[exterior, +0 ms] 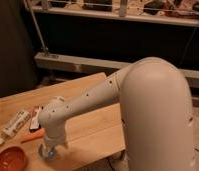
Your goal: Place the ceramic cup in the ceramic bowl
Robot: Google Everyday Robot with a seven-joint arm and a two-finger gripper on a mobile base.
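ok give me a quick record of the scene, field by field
gripper: gripper down at the ceramic cup, front left of the table
ceramic cup: ceramic cup light blue, on the table, partly hidden by the gripper
ceramic bowl: ceramic bowl orange-red, just left of the cup, nothing in it
other items: carrot-shaped object and white tube behind the bowl
task state: cup not yet in the bowl

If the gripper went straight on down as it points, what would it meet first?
Probably the ceramic cup, directly under the gripper at the front of the table; depth is unclear.
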